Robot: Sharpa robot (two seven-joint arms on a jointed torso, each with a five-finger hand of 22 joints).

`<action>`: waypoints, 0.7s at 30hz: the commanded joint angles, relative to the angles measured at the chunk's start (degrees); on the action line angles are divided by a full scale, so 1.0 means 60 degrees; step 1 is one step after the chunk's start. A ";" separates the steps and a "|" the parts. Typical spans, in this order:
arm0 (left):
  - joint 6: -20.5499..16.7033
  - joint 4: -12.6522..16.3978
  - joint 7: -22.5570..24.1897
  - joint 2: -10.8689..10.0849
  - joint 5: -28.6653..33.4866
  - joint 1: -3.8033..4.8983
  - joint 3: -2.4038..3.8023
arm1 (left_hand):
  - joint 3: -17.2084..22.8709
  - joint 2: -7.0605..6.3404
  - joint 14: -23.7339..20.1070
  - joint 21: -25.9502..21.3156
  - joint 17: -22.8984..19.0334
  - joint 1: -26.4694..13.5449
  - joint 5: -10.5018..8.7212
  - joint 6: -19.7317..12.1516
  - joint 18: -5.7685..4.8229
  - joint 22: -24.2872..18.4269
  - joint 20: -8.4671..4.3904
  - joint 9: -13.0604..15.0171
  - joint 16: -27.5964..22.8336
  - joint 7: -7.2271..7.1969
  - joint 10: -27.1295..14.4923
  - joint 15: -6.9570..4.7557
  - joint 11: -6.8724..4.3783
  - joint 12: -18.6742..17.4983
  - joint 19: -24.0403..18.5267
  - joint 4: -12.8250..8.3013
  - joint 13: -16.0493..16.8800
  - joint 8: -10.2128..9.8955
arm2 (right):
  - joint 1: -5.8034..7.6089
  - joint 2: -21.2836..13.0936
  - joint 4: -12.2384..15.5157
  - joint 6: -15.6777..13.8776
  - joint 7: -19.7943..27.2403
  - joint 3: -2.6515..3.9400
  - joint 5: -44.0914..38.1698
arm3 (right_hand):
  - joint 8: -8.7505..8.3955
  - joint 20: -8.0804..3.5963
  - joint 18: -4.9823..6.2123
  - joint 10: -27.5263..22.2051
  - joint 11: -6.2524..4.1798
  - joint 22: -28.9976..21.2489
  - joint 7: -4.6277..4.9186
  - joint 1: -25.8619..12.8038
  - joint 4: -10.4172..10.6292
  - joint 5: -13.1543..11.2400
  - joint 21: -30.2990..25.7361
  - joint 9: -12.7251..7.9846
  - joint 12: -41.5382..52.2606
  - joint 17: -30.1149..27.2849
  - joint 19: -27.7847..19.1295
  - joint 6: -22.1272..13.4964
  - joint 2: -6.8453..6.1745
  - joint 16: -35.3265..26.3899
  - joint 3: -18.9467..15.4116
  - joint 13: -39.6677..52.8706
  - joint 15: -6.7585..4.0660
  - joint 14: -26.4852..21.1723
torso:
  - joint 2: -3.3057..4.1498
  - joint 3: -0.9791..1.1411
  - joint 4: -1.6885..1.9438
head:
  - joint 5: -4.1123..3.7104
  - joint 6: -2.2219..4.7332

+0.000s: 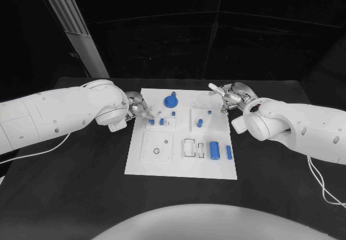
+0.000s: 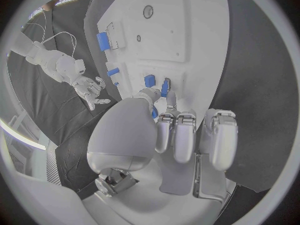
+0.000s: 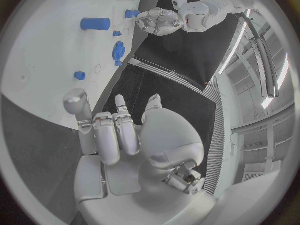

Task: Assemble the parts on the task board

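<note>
Left hand (image 1: 138, 111) low over the task board's (image 1: 151, 167) upper left block, fingertips (image 2: 169, 104) closing on a small blue peg (image 2: 165, 87) standing there; whether it actually pinches the peg cannot be told. Probably seating or lifting it. Right hand (image 1: 231, 96) hovers off the board's right edge, fingers apart, holding nothing, likely kept clear. Blue gear (image 1: 171, 101) stands at the board's far end; 2 blue cylinders (image 1: 214, 148) lie near the right edge.

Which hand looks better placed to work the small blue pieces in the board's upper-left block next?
Left, probably. The left hand hangs at the task board's left edge, fingertips right by the small blue pieces. The right hand sits off the board's far right corner, fingers spread and holding nothing.
</note>
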 commanded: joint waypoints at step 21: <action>0.0082 -0.0034 -0.0153 0.0045 0.0014 -0.0012 0.0000 | 0.0001 0.0100 0.1025 0.0039 0.2515 -0.0002 -0.0017 0.0002 -0.0062 0.2515 -0.0075 0.0018 0.0029 -0.0077 0.0993 -0.0050 -0.0003 0.0011 0.1008 0.0058 0.2509 0.0057 | 0.0015 0.0007 0.0003 -0.0046 0.0104 0.0005 -0.0014 | 0.0036 -0.0053 0.0075 0.0994 -0.0063 0.0724 0.0191 0.0047 0.0004 0.0043 -0.0034 -0.0016 0.0024 0.2516 0.0017 0.0011 0.0032 0.0023 -0.0037 0.2487 -0.0042 0.1009 | -0.0002 0.0000 0.0003 | 0.0010 0.0003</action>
